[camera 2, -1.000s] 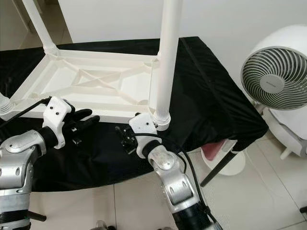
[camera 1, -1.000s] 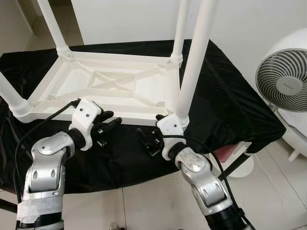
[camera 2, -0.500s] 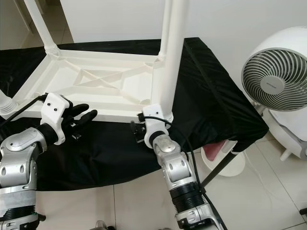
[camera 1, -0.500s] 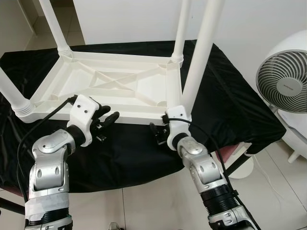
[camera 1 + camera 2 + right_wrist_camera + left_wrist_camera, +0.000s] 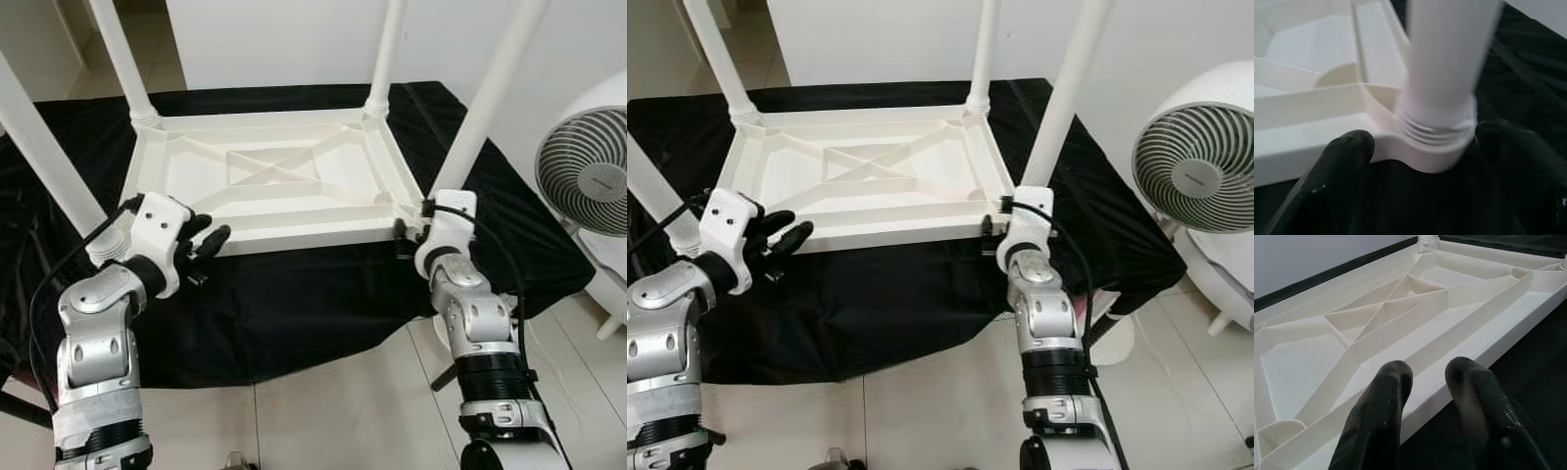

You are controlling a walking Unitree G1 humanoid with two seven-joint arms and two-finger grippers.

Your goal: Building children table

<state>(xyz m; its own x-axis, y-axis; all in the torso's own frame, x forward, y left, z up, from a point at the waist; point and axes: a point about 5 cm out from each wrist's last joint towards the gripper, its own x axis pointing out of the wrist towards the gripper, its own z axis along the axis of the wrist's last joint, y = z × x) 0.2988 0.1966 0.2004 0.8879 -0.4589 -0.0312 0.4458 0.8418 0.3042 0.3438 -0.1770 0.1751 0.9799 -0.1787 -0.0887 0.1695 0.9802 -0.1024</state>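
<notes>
While the white kids' table (image 5: pixel 269 186) lies upside down on a black cloth (image 5: pixel 294 294), legs up, the right gripper (image 5: pixel 1422 161) sits w/ fingers spread wide either side of the near-right leg (image 5: pixel 485 103) base, at the table's 4 o'clock corner. Left gripper (image 5: pixel 1425 396) hovers over the near rim approx. 8 o'clock, fingers slightly apart, holding nothing. Both arms bent, forearms angled up. White fan (image 5: pixel 588 181) at 3 o'clock; label unreadable.

White children's table (image 5: pixel 269 186) upside down on black-draped tabletop (image 5: pixel 323 294), four legs up. Left gripper (image 5: pixel 204 251) at near rim, fingers apart. Right gripper (image 5: pixel 407 238) at near right leg (image 5: pixel 490 93) base. Fan (image 5: pixel 588 181) far right.
</notes>
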